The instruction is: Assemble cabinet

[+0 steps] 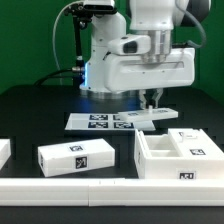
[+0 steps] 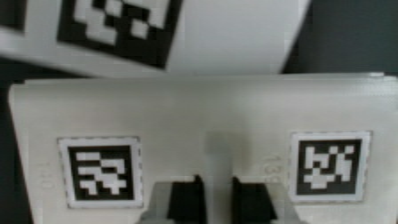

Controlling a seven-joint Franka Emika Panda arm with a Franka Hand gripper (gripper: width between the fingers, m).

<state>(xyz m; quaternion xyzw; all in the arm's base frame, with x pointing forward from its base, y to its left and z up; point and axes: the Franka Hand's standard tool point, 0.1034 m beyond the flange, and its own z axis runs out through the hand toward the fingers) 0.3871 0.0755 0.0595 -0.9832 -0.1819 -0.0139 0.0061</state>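
Found the cabinet (image 1: 160, 165) white, marked with black-and-white square tags (image 1: 186, 176). Found the counter (image 1: 40, 110) black. Found the marker board (image 1: 80, 120) and the long block (image 1: 60, 160) white, likewise tagged black-and-white.

A robotics lab; fixed arm (image 1: 140, 60), marker board (image 1: 105, 121), black table (image 1: 30, 110), green backdrop (image 1: 30, 40).

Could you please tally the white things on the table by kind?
Cabinet: 1
Long block with three tags: 1
Flat panel: 1
Piece cut off at the exterior view's left edge: 1
Marker board: 1
Front rail: 1
Total: 6
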